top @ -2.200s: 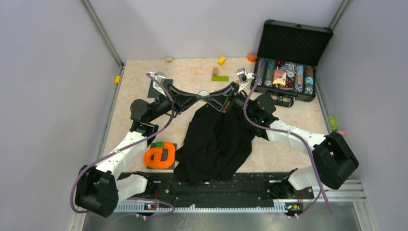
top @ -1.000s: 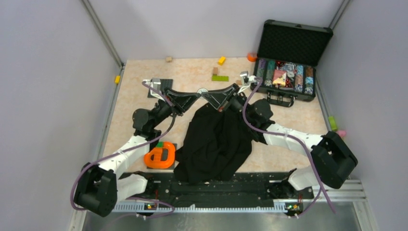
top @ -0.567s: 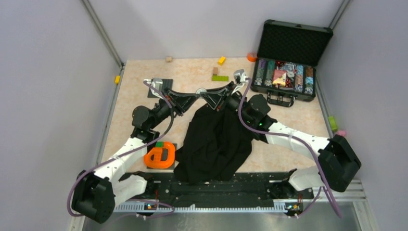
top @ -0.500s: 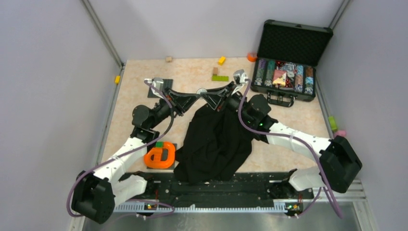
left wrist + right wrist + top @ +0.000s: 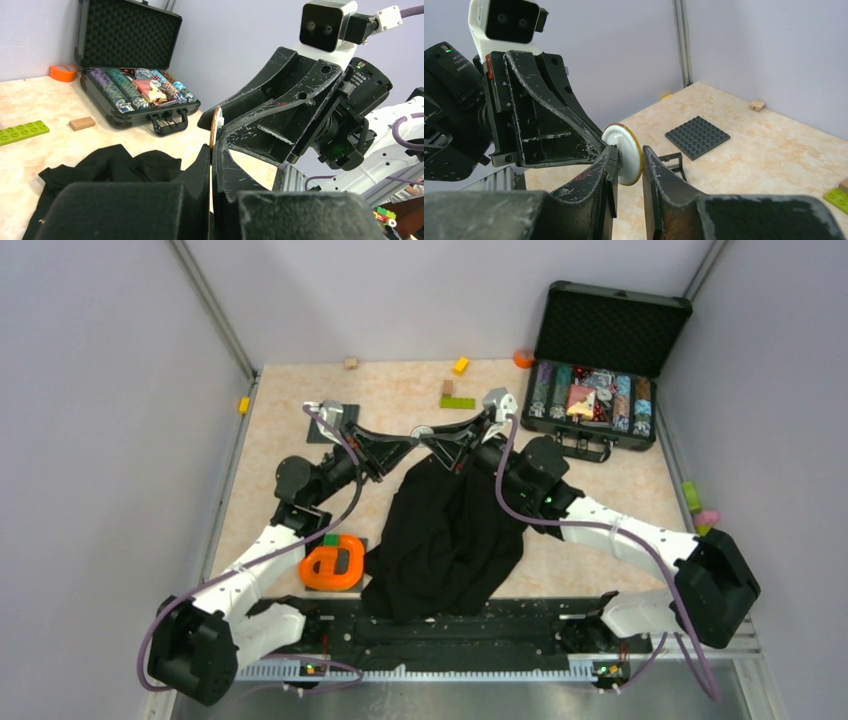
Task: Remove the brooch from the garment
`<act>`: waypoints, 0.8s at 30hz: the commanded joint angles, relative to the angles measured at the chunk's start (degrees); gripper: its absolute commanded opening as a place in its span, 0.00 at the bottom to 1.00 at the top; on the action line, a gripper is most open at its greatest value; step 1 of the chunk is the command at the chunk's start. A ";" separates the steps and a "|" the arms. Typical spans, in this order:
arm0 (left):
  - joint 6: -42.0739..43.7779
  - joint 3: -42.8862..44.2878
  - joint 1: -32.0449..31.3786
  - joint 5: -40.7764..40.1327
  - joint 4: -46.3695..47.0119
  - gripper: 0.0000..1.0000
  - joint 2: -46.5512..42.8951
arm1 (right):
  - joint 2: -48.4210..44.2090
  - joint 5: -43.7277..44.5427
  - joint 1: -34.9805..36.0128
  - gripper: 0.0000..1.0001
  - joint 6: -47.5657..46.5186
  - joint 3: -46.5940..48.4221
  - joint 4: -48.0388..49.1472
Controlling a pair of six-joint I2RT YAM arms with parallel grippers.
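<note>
The brooch (image 5: 421,430) is a small round white disc with a gold rim, held in the air beyond the far edge of the black garment (image 5: 450,530) and free of the cloth. My left gripper (image 5: 411,436) is shut on its edge, seen edge-on in the left wrist view (image 5: 215,125). My right gripper (image 5: 433,436) faces it from the other side, with its jaws closed across the disc's two faces (image 5: 624,145). The garment lies crumpled on the table below, and it also shows in the left wrist view (image 5: 110,165).
An open black case of coloured chips (image 5: 600,390) stands at the back right. A dark studded baseplate (image 5: 697,137) lies at the back left. An orange object (image 5: 333,565) sits left of the garment. A green brick (image 5: 458,402) and small blocks lie near the back.
Both grippers have stayed together at the brooch and drifted slightly away from the garment. The right wrist has shifted and turned a little. The garment has not moved.
</note>
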 commanded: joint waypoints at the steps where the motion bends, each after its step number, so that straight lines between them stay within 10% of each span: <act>1: -1.39 2.31 -1.47 4.94 5.31 0.00 -2.47 | -1.15 3.42 0.03 0.17 -2.44 -0.26 -1.86; 24: -7.77 2.01 -0.08 4.26 10.91 0.00 0.82 | -1.77 4.91 0.12 0.17 -3.06 -2.58 2.73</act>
